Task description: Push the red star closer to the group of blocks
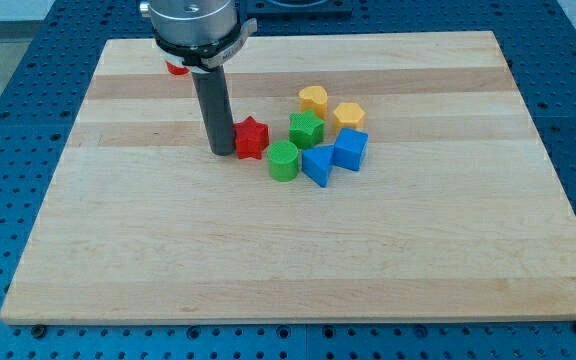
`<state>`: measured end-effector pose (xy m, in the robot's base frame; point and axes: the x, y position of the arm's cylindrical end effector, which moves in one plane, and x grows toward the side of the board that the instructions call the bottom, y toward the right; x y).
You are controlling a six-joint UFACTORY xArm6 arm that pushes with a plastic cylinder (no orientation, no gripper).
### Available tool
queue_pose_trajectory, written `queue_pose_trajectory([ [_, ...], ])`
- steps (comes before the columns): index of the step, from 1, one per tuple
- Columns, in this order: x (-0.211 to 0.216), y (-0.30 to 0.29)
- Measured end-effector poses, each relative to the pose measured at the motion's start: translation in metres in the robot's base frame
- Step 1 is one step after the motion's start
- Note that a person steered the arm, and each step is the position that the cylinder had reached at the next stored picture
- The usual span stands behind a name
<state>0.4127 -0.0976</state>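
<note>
The red star (252, 138) lies on the wooden board (268, 250), just left of the group of blocks. My tip (221, 152) rests on the board, touching the star's left side. The group holds a green star (306, 129), a green cylinder (283, 160), a blue block (318, 165), a blue cube (350, 149), and two yellow blocks (314, 98) (348, 116). The red star sits close to the green cylinder and green star, with a narrow gap.
A second red block (176, 68) sits near the view's top left, mostly hidden behind the arm's body. The board ends on blue perforated table (8, 150) on all sides.
</note>
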Motion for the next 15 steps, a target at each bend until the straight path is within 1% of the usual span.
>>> queue_pose_trajectory([
  [15, -0.013, 0.014],
])
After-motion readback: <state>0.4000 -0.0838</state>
